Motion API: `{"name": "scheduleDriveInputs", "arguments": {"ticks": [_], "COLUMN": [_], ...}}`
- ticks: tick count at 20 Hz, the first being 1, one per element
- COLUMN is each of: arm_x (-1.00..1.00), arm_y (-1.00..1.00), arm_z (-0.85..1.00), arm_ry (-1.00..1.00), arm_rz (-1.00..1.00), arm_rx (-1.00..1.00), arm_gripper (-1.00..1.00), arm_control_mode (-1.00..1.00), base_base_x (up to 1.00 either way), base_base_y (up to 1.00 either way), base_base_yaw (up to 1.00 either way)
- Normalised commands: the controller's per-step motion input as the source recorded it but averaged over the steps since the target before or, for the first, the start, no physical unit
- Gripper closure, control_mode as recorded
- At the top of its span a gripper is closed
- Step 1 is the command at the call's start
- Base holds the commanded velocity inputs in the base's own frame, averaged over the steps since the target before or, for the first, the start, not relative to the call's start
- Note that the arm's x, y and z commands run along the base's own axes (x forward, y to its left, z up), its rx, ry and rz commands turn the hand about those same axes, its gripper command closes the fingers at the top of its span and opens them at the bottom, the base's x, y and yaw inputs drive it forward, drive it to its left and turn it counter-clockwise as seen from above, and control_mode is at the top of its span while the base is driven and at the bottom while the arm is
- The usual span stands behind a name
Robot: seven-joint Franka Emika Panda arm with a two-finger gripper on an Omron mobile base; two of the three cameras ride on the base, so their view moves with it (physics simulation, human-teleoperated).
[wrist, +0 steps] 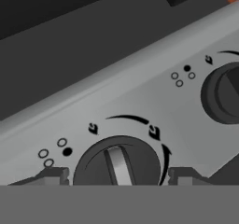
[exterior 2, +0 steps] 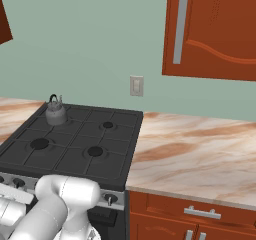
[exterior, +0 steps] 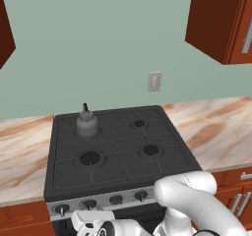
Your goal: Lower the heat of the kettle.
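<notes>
Showing a simulated kitchen, the two base views look down on a black stove [exterior: 118,146] set into a marbled counter [exterior: 221,127] with red-brown cabinets [exterior 2: 215,31] above. The kettle [exterior: 86,123], small, grey and squat with a thin black handle, stands on the rear burner at the left of the stove, by the wall. A white robot arm [exterior: 197,200] bends down in front of the stove toward its grey control panel [exterior: 98,200], where a row of dark knobs runs along the front edge.

The hand view looks closely at that panel. One knob [wrist: 119,164] sits centred between the two dark fingertips [wrist: 53,175] of the gripper [wrist: 119,178], which stand apart on either side of it, spread a little wider than the knob; I cannot tell whether the tips touch the knob. A pale bar on the knob points roughly upward in this tilted view, a curved mark arcs around it, and small dots beside it mark its burner. A second knob [wrist: 224,94] shows at the right edge.

As a judgement, the task looks to be at its approach stage: the hand is lined up on a knob, while closing on it and turning it to a lower setting are left to do
</notes>
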Motion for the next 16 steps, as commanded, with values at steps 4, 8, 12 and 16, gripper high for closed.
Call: {"name": "scheduleDriveInputs", "arguments": {"ticks": [4,8,12,16], "arm_x": [0.04,0.00,0.00,0.00], "arm_y": [0.00,0.01,0.00,0.00], "arm_z": [0.00,0.00,0.00,0.00], "arm_ry": [0.00,0.00,0.00,0.00], "arm_rz": [0.00,0.00,0.00,-0.03], "arm_rx": [0.00,-0.02,0.05,0.18], "arm_gripper": [1.00,1.00,1.00,1.00], "arm_control_mode": [-1.00,-1.00,-1.00,-1.00], "base_base_x": [0.00,0.00,0.00,0.00], "base_base_y": [0.00,0.00,0.00,0.00], "base_base_yaw": [0.00,0.00,0.00,0.00]}}
